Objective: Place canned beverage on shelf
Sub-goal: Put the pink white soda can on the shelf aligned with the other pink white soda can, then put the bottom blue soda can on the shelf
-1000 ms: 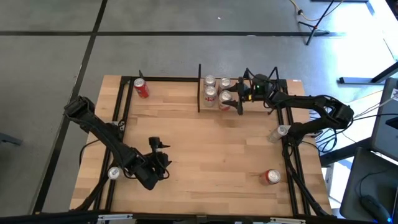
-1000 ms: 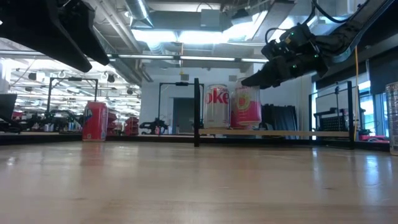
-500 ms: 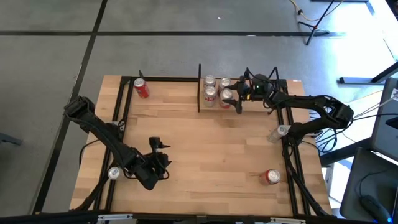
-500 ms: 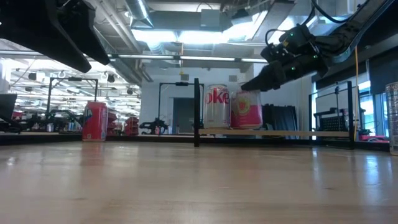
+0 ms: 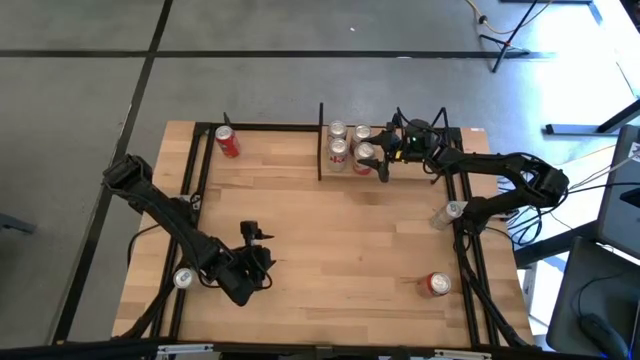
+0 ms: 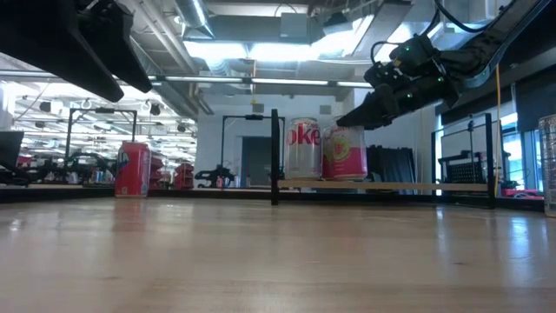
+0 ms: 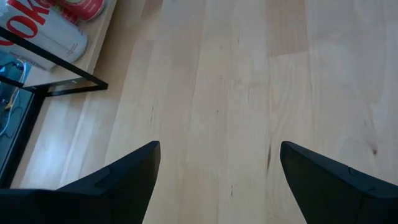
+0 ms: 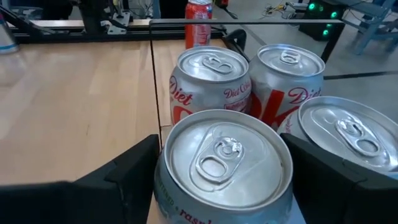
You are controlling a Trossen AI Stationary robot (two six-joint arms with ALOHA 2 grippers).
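The shelf (image 5: 322, 150), a small light-wood board (image 6: 417, 185) in a black frame, stands at the table's far middle. It carries three silver Diet Coke cans (image 8: 211, 71) and a pink can (image 8: 224, 158), all upright on their bases. My right gripper (image 8: 221, 138) reaches in from the table's right, open, with one finger on either side of the pink can's (image 5: 364, 156) top. My left gripper (image 5: 262, 265) hovers open over bare table near the front left, nothing between its fingers (image 7: 112, 180). My right gripper's fingers (image 8: 134, 168) stand close beside the two sides of the pink can's upper rim (image 8: 166, 155), coming nearly level from the table's right. Whether they touch the can I cannot tell. The can stands upright on the shelf board.
A red can (image 5: 227, 142) stands at the far left, and another red can (image 5: 434, 285) stands at the near right. One silver can (image 5: 447, 213) sits by the right rail, and another (image 5: 183, 279) sits by the left rail. The table's middle is bare wood.
My right gripper has tipped its fingertips slightly down beside the pink can, which stays upright on the shelf.
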